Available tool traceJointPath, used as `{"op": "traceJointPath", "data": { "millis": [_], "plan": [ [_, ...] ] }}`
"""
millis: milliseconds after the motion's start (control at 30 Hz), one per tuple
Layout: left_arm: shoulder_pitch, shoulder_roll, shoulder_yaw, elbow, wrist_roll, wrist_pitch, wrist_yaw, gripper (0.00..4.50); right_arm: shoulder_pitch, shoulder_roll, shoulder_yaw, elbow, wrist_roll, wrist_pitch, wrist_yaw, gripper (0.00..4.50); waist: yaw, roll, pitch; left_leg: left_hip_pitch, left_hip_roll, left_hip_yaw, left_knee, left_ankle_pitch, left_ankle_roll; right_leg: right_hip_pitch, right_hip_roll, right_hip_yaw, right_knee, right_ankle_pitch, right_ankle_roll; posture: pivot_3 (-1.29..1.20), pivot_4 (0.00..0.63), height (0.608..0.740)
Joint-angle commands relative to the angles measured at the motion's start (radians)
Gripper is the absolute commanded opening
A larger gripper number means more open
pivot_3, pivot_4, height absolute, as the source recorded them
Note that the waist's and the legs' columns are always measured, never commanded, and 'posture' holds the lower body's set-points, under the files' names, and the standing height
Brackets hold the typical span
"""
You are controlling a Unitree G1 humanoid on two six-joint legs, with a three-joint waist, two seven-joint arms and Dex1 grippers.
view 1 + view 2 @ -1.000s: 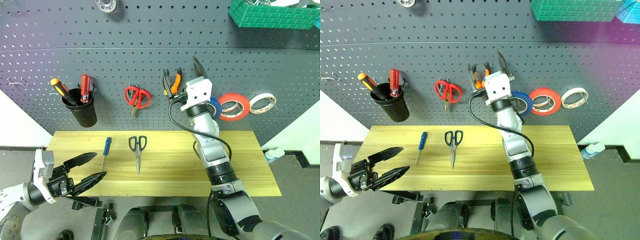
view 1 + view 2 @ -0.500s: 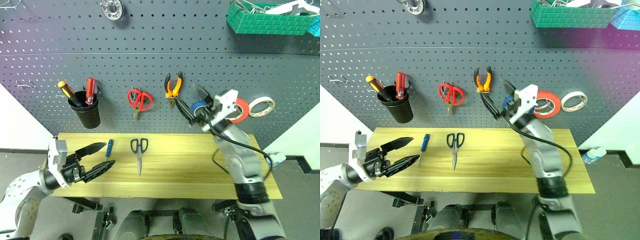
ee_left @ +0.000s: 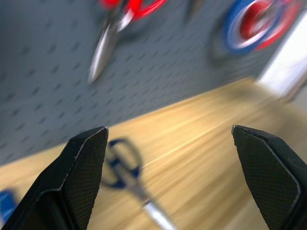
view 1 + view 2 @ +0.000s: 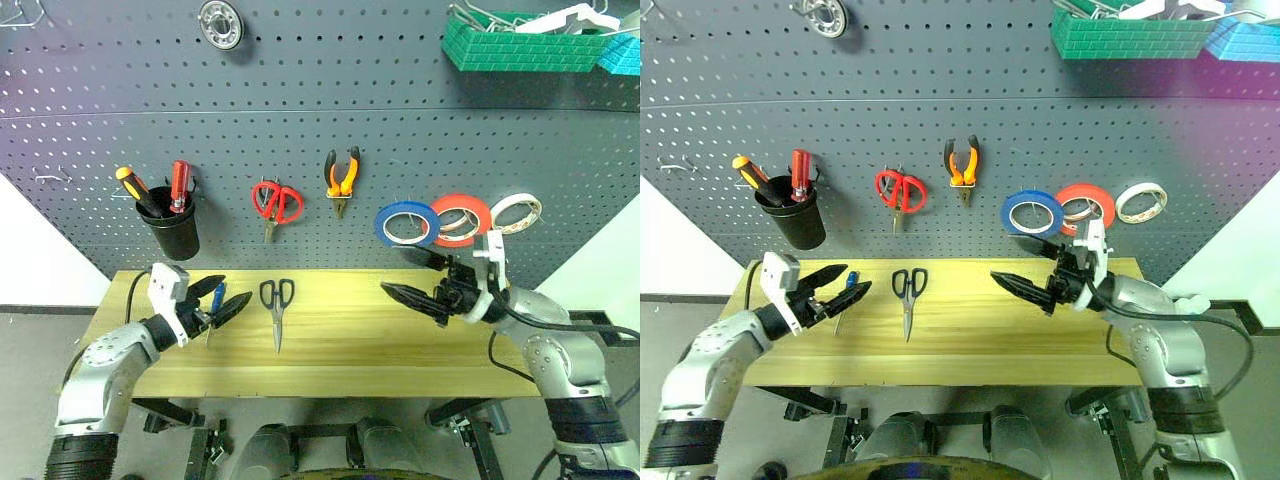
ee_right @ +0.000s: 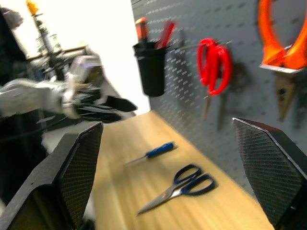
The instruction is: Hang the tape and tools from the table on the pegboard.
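Left eye view is showing the pegboard (image 4: pixel 300 90) with the blue tape (image 4: pixel 407 223) already hanging on it, just beside the red roll (image 4: pixel 462 218) and the cream roll (image 4: pixel 517 212). The pliers (image 4: pixel 342 176) with orange handles are hanging there too, next to the red scissors (image 4: pixel 275 201), and a black cup (image 4: pixel 172 222) is holding two screwdrivers further left. Down on the table (image 4: pixel 350 340), the black-handled scissors (image 4: pixel 277 308) are lying flat with the blades pointing toward the near edge, and the small blue screwdriver (image 4: pixel 216 299) is lying just to their left. The left gripper (image 4: pixel 222 298) is hovering right at that screwdriver with its jaws spread wide and nothing between them. The right gripper (image 4: pixel 412 281) is hanging over the right half of the table, pointing left, jaws also wide apart and empty.
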Motion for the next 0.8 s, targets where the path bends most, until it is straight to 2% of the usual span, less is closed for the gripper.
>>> {"op": "traceJointPath", "data": {
  "millis": [33, 167, 300, 400, 567, 667, 733, 800],
  "plan": [
    [-0.058, -0.026, -0.015, 0.037, 0.043, 0.012, 0.083, 4.35, -0.011, -0.034, -0.026, 0.032, -0.05, -0.069, 0.044, 4.49, 0.0, -0.001, -0.001, 0.0, 0.0, 0.0, 0.0, 0.0, 0.0, 0.0, 0.0, 0.0, 0.0, 0.0, 0.0, -0.09, 0.0, 0.73],
    [-0.109, -0.091, -0.061, 0.086, 0.116, 0.015, 0.193, 4.35, -0.01, -0.065, -0.024, 0.075, -0.092, -0.114, 0.089, 4.49, -0.002, 0.0, -0.004, 0.001, 0.0, 0.0, 0.0, 0.0, 0.0, 0.001, 0.0, 0.0, 0.0, 0.001, 0.001, -0.1, 0.0, 0.73],
    [-0.196, -0.153, -0.1, 0.162, 0.203, 0.126, 0.356, 4.35, -0.015, -0.071, -0.032, 0.11, -0.11, -0.127, 0.089, 4.49, 0.004, -0.001, -0.007, 0.001, 0.0, 0.0, 0.001, 0.0, 0.0, 0.001, 0.0, 0.0, 0.0, 0.001, 0.001, -0.11, 0.0, 0.73],
    [-0.238, -0.196, -0.119, 0.156, 0.226, 0.245, 0.438, 4.35, 0.003, -0.065, -0.028, 0.083, -0.109, -0.123, 0.082, 4.49, 0.0, -0.001, -0.007, 0.001, 0.0, 0.0, 0.001, 0.0, 0.0, 0.001, 0.0, 0.0, 0.0, 0.001, 0.001, -0.11, 0.0, 0.73],
    [-0.291, -0.288, -0.118, 0.186, 0.229, 0.289, 0.508, 4.35, 0.018, -0.051, -0.023, 0.045, -0.102, -0.104, 0.046, 4.49, -0.001, -0.001, -0.007, 0.0, -0.001, 0.0, 0.001, 0.0, 0.0, 0.001, 0.0, 0.0, 0.0, 0.001, 0.002, -0.12, 0.011, 0.73],
    [-0.346, -0.365, -0.033, 0.259, 0.204, 0.404, 0.64, 4.35, 0.023, -0.048, -0.02, 0.029, -0.098, -0.092, 0.031, 4.49, -0.001, -0.001, -0.007, 0.001, -0.001, 0.0, 0.002, 0.0, 0.0, 0.002, 0.0, 0.0, 0.0, 0.001, 0.002, -0.12, 0.021, 0.73],
    [-0.374, -0.372, -0.05, 0.29, 0.227, 0.459, 0.663, 4.35, 0.02, -0.048, -0.023, 0.026, -0.097, -0.085, 0.022, 4.49, -0.004, -0.002, -0.007, 0.001, -0.001, 0.0, 0.002, 0.0, 0.0, 0.002, 0.0, 0.0, 0.0, -0.001, 0.006, -0.13, 0.032, 0.73],
    [-0.398, -0.373, -0.092, 0.299, 0.277, 0.435, 0.686, 4.35, 0.018, -0.057, -0.031, 0.026, -0.085, -0.07, 0.029, 4.49, -0.01, -0.002, -0.006, 0.001, -0.001, 0.0, 0.002, 0.0, 0.0, 0.002, 0.001, 0.0, 0.0, -0.001, 0.006, -0.13, 0.039, 0.73]
  ]
}}
